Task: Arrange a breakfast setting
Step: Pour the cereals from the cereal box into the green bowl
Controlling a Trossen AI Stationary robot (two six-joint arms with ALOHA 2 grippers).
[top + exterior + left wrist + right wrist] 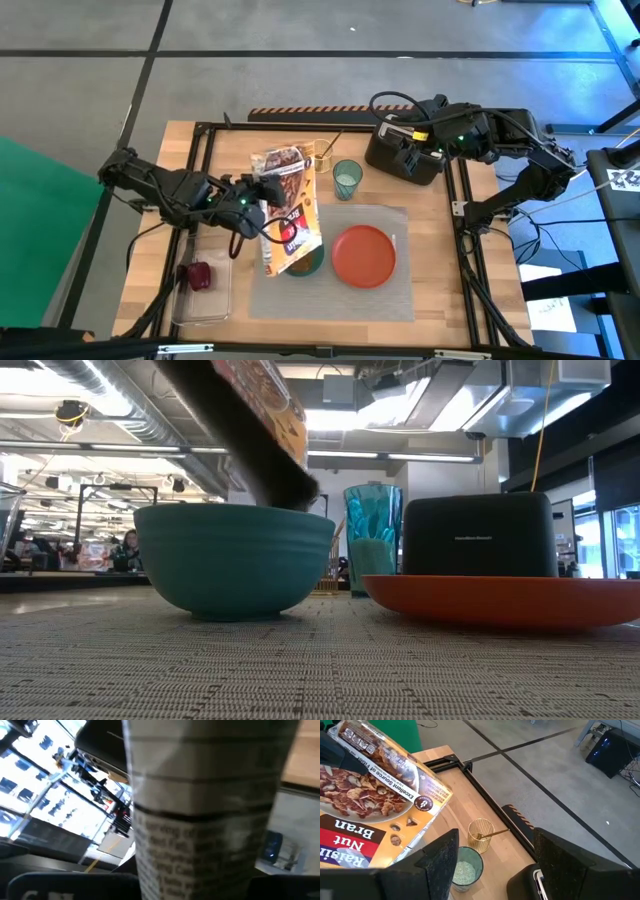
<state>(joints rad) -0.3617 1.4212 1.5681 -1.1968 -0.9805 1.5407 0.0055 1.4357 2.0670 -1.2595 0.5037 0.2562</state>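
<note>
My left gripper is shut on a Raisin Nut Bran cereal box, held tilted above the teal bowl on the grey placemat. The box's lower end hangs over the bowl. An orange-red plate lies on the mat to the bowl's right. A teal cup stands just beyond the mat. A gold spoon leans in a gold wire holder. My right gripper hovers open above the black toaster, nothing between its fingers. My left gripper holds the cereal box by its left long edge, about midway along, coming slanted down from the table's left. In the left wrist view the box's printed narrow side fills the middle of the picture, and the fingers show at the bottom on both sides of it. The box is lifted clear, its lower end above the bowl.
A clear plastic tray at the near left holds a small dark-red fruit. A black frame runs around the tabletop. The toaster stands at the far right corner.
</note>
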